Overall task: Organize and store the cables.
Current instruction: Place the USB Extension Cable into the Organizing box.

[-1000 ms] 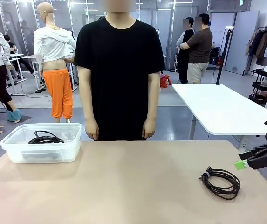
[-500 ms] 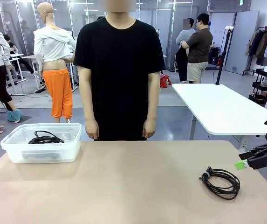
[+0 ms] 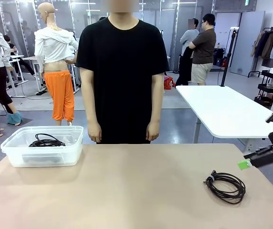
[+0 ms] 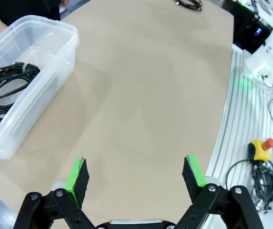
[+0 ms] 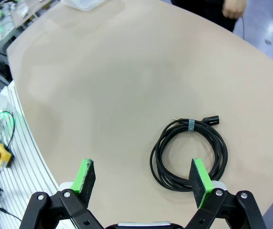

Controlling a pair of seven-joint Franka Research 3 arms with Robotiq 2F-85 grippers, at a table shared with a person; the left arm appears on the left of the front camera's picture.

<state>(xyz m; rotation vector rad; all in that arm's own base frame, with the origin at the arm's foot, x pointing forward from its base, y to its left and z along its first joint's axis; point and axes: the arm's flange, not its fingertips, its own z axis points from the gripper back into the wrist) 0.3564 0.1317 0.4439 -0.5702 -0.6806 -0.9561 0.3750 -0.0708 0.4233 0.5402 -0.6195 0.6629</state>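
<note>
Black coiled cable lies lower right on the surface, another in the clear bin at left. My right pincer gapes empty above it (left pincer too); I'd straddle the bundled strands near the tie.

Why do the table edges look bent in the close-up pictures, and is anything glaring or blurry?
Left wrist view: the wide lens bows the table edge; the clear bin shows soft highlights, no harsh glare. Right wrist view: same curving, even light, and the coiled cable is sharp with a faint shadow. Front view: straight lines, sharp except for my motion-blurred right gripper and arm.
</note>
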